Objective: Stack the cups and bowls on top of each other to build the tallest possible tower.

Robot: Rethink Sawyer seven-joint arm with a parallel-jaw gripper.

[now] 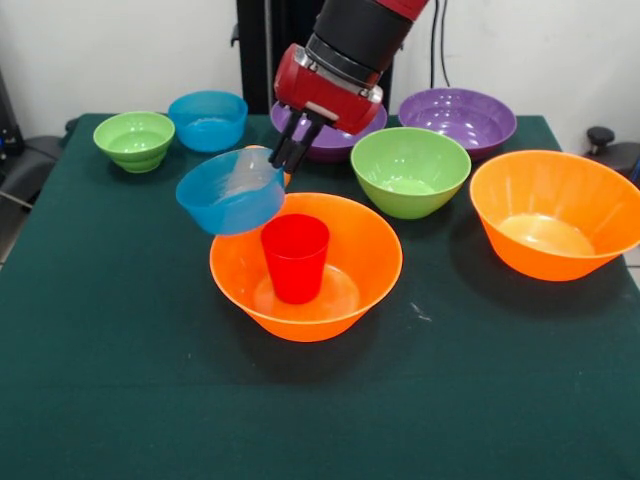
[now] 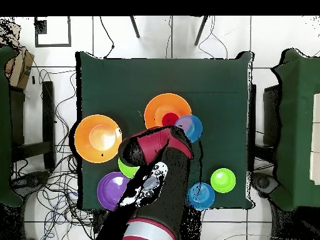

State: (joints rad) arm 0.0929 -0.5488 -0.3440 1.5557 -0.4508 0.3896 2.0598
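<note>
A dark green cloth covers the tabletop (image 1: 120,400), which stands before a plain white wall (image 1: 120,50). In the overhead view, the floor (image 2: 62,37) is pale tile with dark joints, strewn with black cables (image 2: 59,187). Further green-covered tables (image 2: 300,125) flank it at either side.

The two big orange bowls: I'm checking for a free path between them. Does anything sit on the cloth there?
In the front view the stretch between the orange bowl holding the red cup and the empty orange bowl is bare green cloth.
</note>
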